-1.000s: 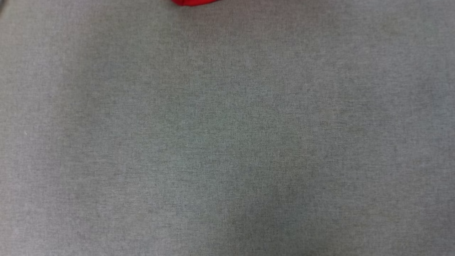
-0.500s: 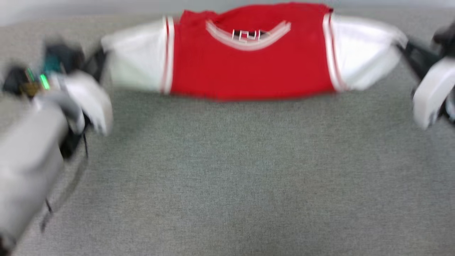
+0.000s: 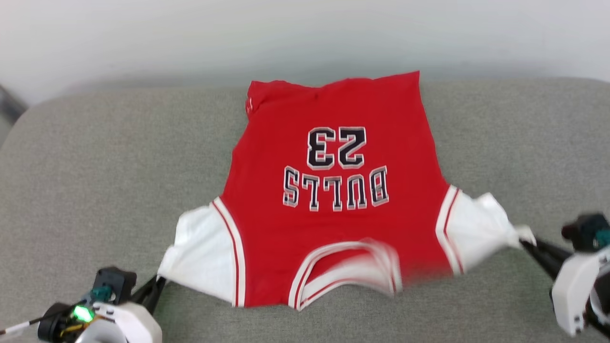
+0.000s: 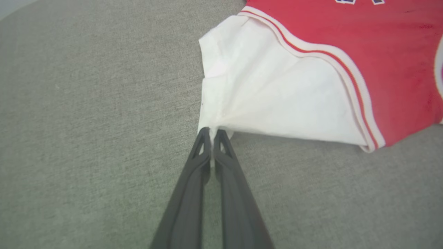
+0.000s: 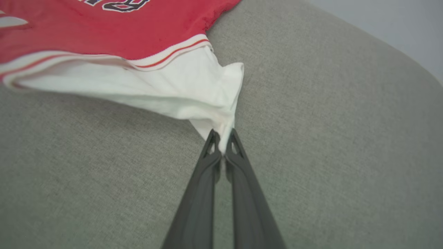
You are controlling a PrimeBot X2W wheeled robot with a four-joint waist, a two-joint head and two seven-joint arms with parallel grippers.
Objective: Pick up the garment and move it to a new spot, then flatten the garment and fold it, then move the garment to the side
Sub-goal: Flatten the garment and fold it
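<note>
- Now the garment (image 3: 333, 228) lies spread on the grey surface (image 3: 95, 166), midway between its left and right edges.
- Its print (image 3: 336, 169), "BULLS 23", faces up and reads upside down in the head view.
- Its hem (image 3: 333, 83) reaches almost to the far edge, below the pale wall (image 3: 305, 33), and one hem corner on the left is turned over.
- Its collar (image 3: 348, 271) points toward the near edge and looks blurred.
- The left gripper (image 3: 155, 286) sits at the near left. Its jaws are pressed together on the tip of the white left sleeve (image 3: 205, 257), and the cloth gathers into pleats where they pinch it.
- The right gripper (image 3: 526, 244) sits near the right edge. Its jaws are likewise clamped on the outer corner of the right sleeve (image 3: 476, 228), and a bit of white cloth pokes out between them.
- Both sleeves are drawn outward and taut, each to its own gripper.
- In the wrist views the sleeves' near edges hang a little above the surface, while the red body rests on it.
</note>
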